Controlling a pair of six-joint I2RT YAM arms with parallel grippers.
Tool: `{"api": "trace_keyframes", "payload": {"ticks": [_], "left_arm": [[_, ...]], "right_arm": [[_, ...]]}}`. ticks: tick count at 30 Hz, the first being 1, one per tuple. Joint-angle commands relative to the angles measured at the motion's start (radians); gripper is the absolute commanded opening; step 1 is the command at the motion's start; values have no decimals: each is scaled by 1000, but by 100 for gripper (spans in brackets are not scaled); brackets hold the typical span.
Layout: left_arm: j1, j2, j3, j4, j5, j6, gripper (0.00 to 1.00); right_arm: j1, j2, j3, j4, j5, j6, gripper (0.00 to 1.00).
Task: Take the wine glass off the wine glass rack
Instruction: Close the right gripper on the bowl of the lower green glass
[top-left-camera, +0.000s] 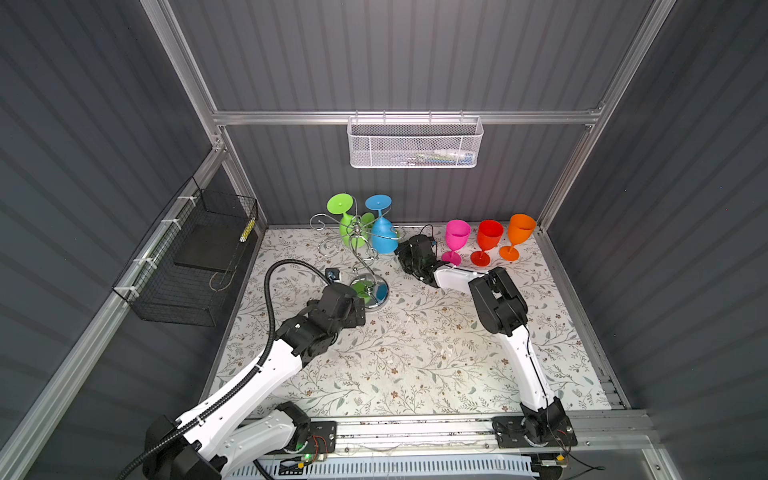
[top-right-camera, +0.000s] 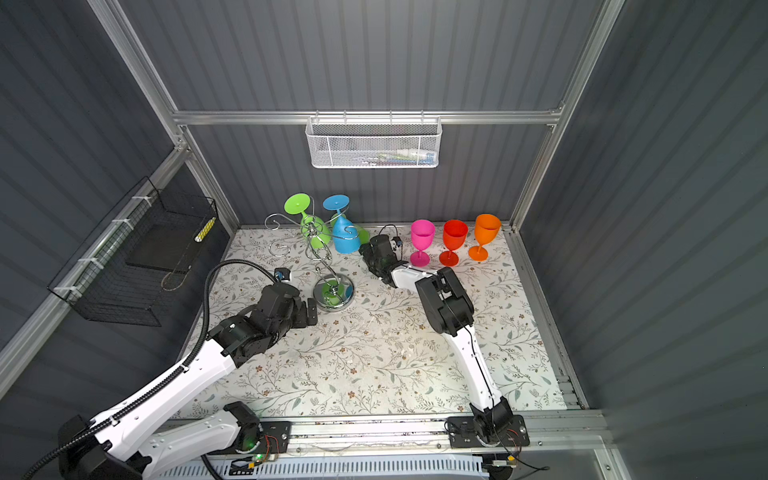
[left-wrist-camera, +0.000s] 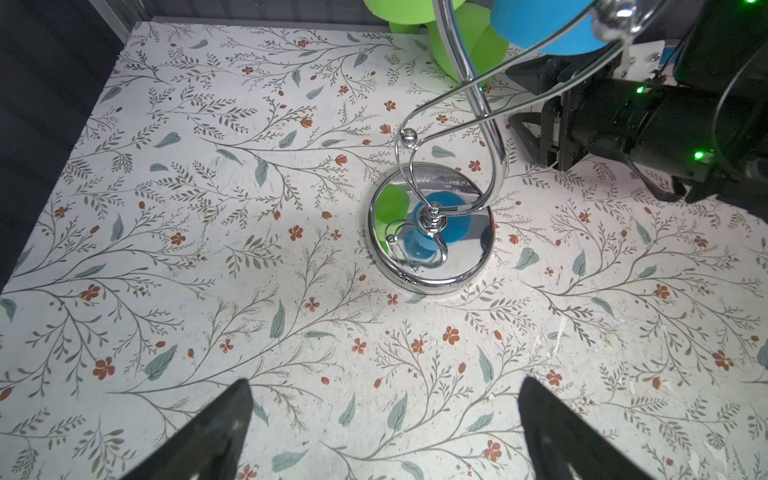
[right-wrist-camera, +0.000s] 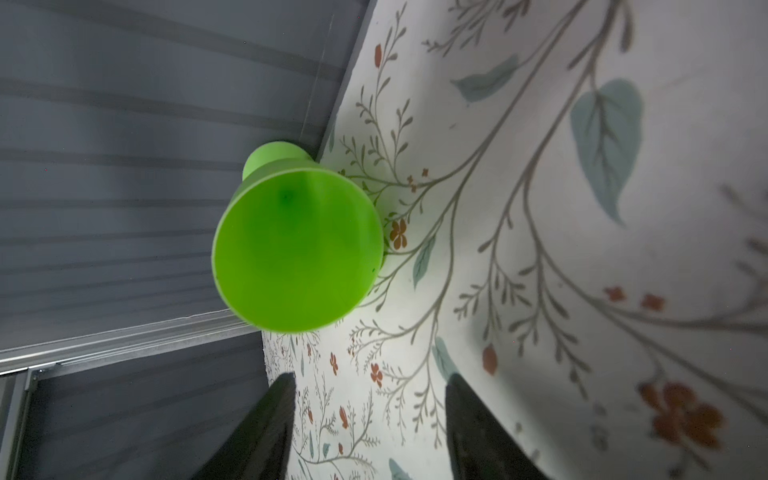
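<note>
The chrome wine glass rack (top-left-camera: 365, 254) stands at the back left of the floral table, its mirror base (left-wrist-camera: 432, 266) close ahead of my left gripper (left-wrist-camera: 384, 390), which is open and empty. Upside down on its arms hang a green wine glass (top-left-camera: 348, 232) and a blue wine glass (top-left-camera: 383, 240); both also show in the other top view, green wine glass (top-right-camera: 318, 233) and blue wine glass (top-right-camera: 345, 239). My right gripper (right-wrist-camera: 370, 386) sits low beside the blue glass, open, with nothing between its fingers. The green glass's open mouth (right-wrist-camera: 297, 253) faces it from a short way ahead.
Pink (top-left-camera: 457, 235), red (top-left-camera: 489, 235) and orange (top-left-camera: 521, 227) glasses stand upright at the back right. A white mesh basket (top-left-camera: 415, 143) hangs on the back wall and a black wire basket (top-left-camera: 187, 257) on the left wall. The small dark object (top-left-camera: 332, 274) by the rack base is my left wrist camera.
</note>
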Motion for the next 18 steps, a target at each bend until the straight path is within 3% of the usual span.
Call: {"api": "trace_keyframes", "payload": {"ticks": [1, 18], "left_arm": [[6, -6, -32, 39, 31, 29, 100], [7, 14, -63, 126, 152, 105, 100]], "right_arm": [[-18, 28, 48, 50, -16, 50, 59], [-48, 152, 249, 53, -83, 108, 57]]}}
